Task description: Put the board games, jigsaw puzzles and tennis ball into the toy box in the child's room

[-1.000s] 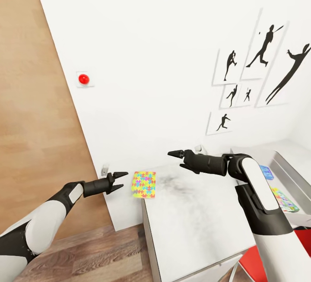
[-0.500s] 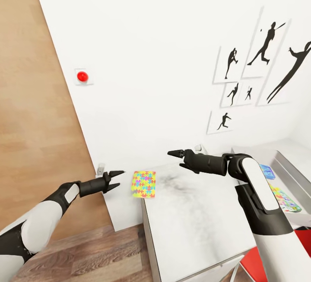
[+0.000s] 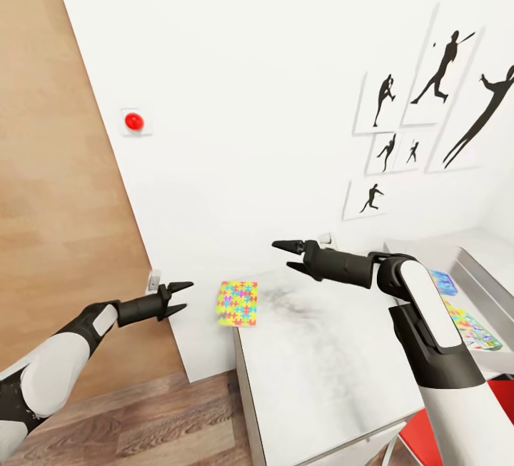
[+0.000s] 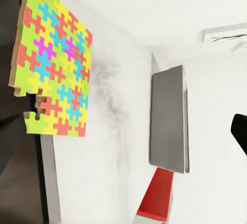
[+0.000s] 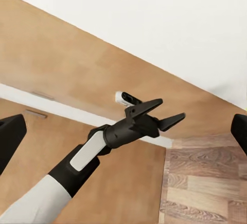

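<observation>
The left arm reaches forward and low, off the table's far-left corner, its gripper [image 3: 180, 297] held level with both pointed fingers spread and nothing between them; the right wrist view shows the same gripper [image 5: 165, 112] parted in front of the brown door [image 5: 62, 64]; the right arm is bent at the elbow and stretches leftward across the table [image 3: 321, 373], its gripper [image 3: 287, 255] hanging above the far edge with fingers apart and empty; one jigsaw puzzle [image 3: 237, 303] lies flat on the table's far-left corner, overhanging the edge, just to the right of the left gripper and apart from it, below and left of the right gripper; the grey toy box [image 3: 477, 266] sits at the table's right end, holding a second puzzle [image 3: 472, 332] and a blue board game [image 3: 441, 282]; in the left wrist view the puzzle [image 4: 51, 62] lies well apart from the toy box [image 4: 167, 118].
</observation>
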